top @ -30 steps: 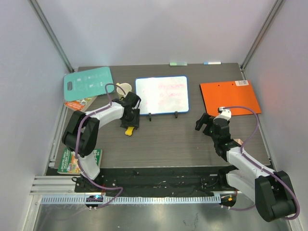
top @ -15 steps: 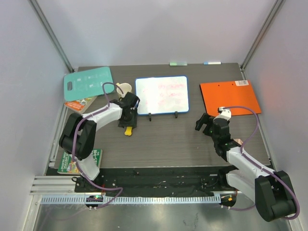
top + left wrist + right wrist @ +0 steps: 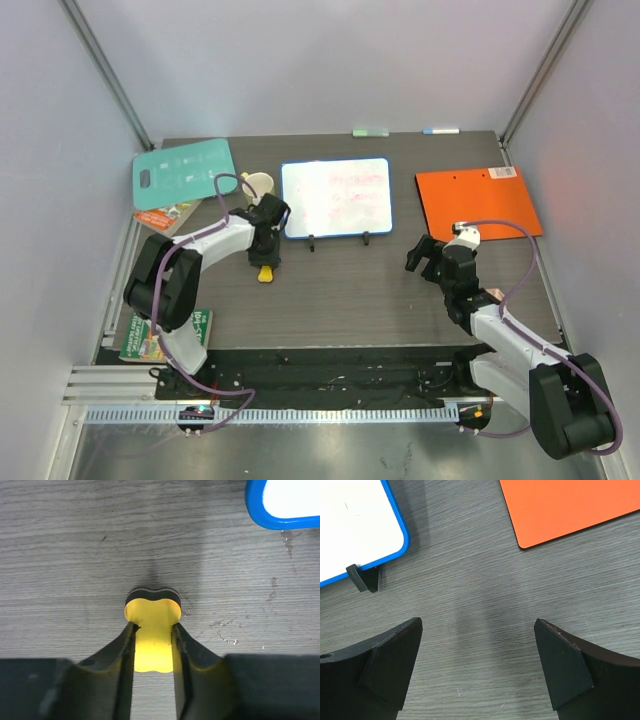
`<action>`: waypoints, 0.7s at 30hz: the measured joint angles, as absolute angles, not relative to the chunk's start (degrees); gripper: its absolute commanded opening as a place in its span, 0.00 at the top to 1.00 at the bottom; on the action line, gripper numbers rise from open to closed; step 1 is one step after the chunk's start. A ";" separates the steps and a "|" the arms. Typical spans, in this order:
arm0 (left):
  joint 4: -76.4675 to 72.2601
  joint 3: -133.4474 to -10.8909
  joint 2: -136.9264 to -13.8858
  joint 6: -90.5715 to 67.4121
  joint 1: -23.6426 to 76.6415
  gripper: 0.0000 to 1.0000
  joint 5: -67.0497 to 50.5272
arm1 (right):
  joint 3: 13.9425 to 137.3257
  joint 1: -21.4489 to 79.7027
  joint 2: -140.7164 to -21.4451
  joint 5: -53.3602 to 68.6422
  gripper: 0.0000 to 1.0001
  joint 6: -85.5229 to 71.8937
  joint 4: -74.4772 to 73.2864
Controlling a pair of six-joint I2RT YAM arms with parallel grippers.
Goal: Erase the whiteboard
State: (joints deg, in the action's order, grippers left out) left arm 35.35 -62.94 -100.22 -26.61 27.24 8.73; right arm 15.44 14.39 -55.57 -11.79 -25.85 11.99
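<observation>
moved: my left claw (image 3: 153, 626) has drawn its fingers in since a second ago and now pinches the yellow eraser (image 3: 152, 640) by its two sides; my right arm has kept its place.
whiteboard (image 3: 336, 197): at the middle of the counter's (image 3: 360, 300) far edge, with a blue frame, faint red writing, and a black foot (image 3: 367, 239) on its near side.
yellow eraser: flat on the counter, just off the whiteboard's near-left corner and not touching the frame.
right claw (image 3: 477, 625): spread wide with nothing in it, over bare counter to the right of the whiteboard's right foot.
orange folder (image 3: 478, 200): flat, toward the far-right corner.
teal cutting board (image 3: 185, 172): flat, at the far-left corner.
</observation>
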 measured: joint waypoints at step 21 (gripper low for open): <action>32.27 -62.94 -97.76 -24.95 27.86 1.00 7.31 | 26.85 14.39 -68.25 -6.00 0.00 -22.59 15.70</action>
State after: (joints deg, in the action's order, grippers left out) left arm 32.27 -62.94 -97.76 -24.95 27.86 7.31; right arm 26.85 14.39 -68.25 -6.00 -22.59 15.70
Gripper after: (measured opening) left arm 0.223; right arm 0.996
